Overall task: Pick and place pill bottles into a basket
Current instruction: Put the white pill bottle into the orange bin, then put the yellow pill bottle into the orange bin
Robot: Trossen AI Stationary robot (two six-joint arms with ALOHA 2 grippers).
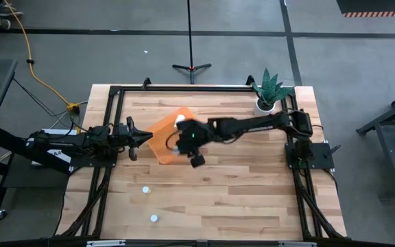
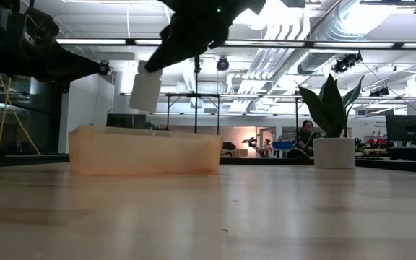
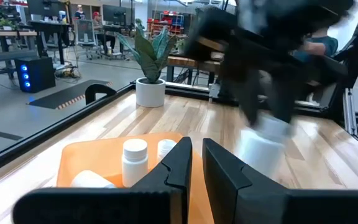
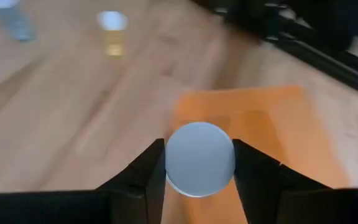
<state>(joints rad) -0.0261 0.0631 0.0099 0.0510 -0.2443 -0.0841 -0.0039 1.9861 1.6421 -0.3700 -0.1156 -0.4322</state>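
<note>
A wooden table [image 1: 238, 199] seen from above, with two dark robot arms. The right gripper [image 4: 199, 163] reaches across to the table's middle, its fingers closed around a white pill bottle [image 4: 200, 158], held in the air above the near edge of the orange basket [image 1: 164, 130]. Three more bottles sit inside the basket [image 3: 135, 160]. Two others stand on the table, well apart from it [image 1: 145, 189]. The left gripper [image 3: 196, 163] waits beside the basket, fingers nearly together, holding nothing. A potted plant [image 1: 269, 90] stands in a far corner.
</note>
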